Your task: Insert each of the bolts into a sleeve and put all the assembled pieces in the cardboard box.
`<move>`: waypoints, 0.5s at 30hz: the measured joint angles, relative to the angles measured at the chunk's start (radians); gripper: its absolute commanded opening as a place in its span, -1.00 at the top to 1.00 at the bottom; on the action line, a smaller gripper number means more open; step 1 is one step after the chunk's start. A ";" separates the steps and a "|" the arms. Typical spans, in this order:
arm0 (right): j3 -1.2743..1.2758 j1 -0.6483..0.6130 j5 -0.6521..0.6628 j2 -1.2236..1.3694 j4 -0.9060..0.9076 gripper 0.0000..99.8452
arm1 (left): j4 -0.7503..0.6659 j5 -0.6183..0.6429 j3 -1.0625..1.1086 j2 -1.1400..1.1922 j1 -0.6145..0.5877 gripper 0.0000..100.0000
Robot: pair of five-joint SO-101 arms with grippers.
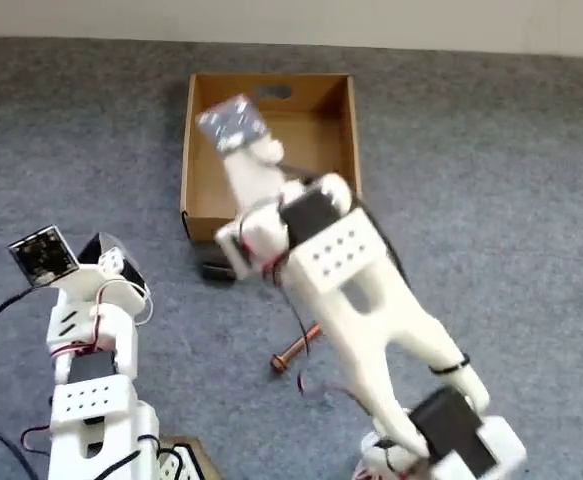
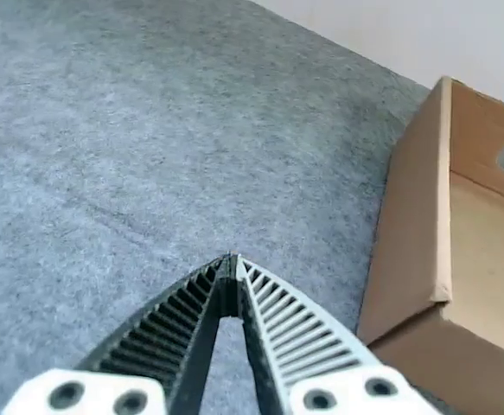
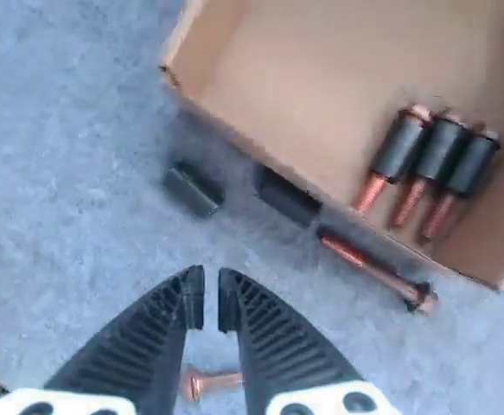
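The cardboard box [image 1: 185, 150] stands at the far middle of the carpet. Three bolts in black sleeves [image 3: 437, 151] lie side by side on its floor [image 3: 303, 78]. Just outside its front wall lie two loose black sleeves [image 3: 191, 190] [image 3: 286, 197] and a copper bolt [image 3: 377, 270]. Another copper bolt [image 1: 293, 350] [image 3: 208, 381] lies nearer, under the right arm. My right gripper [image 3: 205, 285] hangs above the carpet before the box, fingers a narrow gap apart, holding nothing. My left gripper [image 2: 230, 261] is shut and empty, over bare carpet left of the box [image 2: 416, 216].
Grey carpet covers the whole table. The right arm [image 1: 371, 300] stretches from the near right toward the box's front edge. The left arm [image 1: 91, 340] stands at the near left. A pale wall runs behind the box.
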 measured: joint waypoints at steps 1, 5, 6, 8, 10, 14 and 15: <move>0.081 -0.020 0.009 -0.028 -0.060 0.89 | 0.000 0.005 0.000 0.000 -0.005 0.97; 0.364 -0.087 0.057 -0.066 -0.285 0.65 | 0.000 0.009 0.000 0.000 -0.005 0.97; 0.413 -0.097 0.064 -0.066 -0.333 0.61 | 0.000 0.009 0.000 0.000 -0.005 0.97; 0.474 -0.104 0.071 -0.066 -0.407 0.58 | 0.000 0.012 0.000 0.000 -0.005 0.97; 0.512 -0.109 0.072 -0.066 -0.460 0.58 | 0.000 0.014 0.000 0.000 -0.005 0.97; 0.528 -0.109 0.072 -0.061 -0.552 0.58 | 0.000 0.014 0.000 0.000 -0.005 0.97; 0.528 -0.109 0.072 -0.046 -0.563 0.58 | 0.000 0.014 0.000 0.000 -0.005 0.97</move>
